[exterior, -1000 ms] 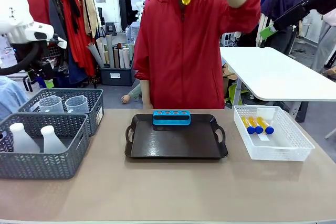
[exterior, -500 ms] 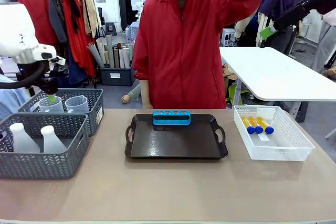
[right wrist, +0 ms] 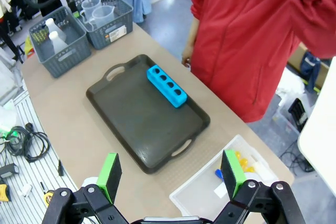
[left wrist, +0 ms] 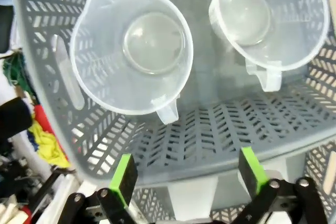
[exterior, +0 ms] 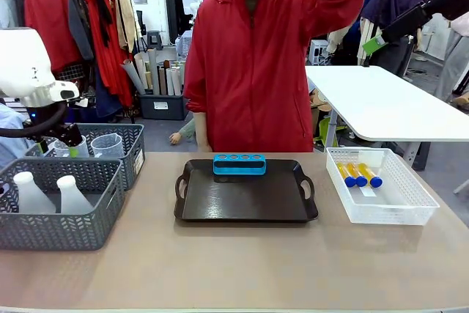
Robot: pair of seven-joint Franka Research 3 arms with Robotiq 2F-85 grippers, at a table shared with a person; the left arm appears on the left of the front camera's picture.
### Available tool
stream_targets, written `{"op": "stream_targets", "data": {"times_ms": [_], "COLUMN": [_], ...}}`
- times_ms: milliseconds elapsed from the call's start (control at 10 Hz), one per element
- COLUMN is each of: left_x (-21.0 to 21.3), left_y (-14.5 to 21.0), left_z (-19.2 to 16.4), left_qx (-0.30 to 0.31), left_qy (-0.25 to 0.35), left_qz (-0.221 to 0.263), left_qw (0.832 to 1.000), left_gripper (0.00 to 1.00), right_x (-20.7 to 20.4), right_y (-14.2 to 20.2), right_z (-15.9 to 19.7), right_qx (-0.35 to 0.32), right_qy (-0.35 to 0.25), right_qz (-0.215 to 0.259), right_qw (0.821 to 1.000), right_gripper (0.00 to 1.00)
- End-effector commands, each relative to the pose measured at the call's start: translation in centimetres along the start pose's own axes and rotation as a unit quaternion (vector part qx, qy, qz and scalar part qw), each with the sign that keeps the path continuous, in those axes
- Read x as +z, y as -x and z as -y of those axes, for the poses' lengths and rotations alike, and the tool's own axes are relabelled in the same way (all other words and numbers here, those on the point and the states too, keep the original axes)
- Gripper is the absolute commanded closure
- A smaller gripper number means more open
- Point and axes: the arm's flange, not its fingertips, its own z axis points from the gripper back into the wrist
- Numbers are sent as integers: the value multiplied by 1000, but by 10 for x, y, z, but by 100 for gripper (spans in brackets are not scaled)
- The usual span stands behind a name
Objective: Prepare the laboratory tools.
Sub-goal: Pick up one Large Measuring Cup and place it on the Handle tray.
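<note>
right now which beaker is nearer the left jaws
The beaker on the basket's outer side, away from the tray; the open left jaws hang close by it. The other beaker sits toward the tray.

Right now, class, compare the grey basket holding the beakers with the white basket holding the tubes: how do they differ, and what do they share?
Colour: the grey basket is dark grey; the white basket is white.
Contents: the grey basket holds two clear beakers standing upright; the white basket holds three orange tubes lying flat.
Depth: the grey basket's walls look taller than the white basket's.
Shared: both are perforated rectangular baskets on the table.
</note>
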Motion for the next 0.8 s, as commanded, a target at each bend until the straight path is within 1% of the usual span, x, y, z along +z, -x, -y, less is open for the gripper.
{"op": "stream_targets", "data": {"times_ms": [0, 200, 500, 700], "left_x": [-13, -21, -18, -28], "left_y": [-1, -5, -10, -12], "left_z": [-5, -11, -14, -14], "left_qx": [12, 23, 28, 28], "left_qy": [1, -9, -9, -4], "left_qz": [25, 38, 33, 22], "left_qw": [1000, 999, 999, 999], "left_gripper": [0, 0, 0, 0], "right_x": [1, 1, 1, 1], "right_y": [0, 0, 0, 0], "right_z": [0, 0, 0, 0], "right_qx": [2, 2, 2, 2], "right_qy": [-4, -4, -4, -4], "right_qz": [3, 3, 3, 3], "right_qw": [1000, 1000, 1000, 1000], "right_gripper": [0, 0, 0, 0]}}
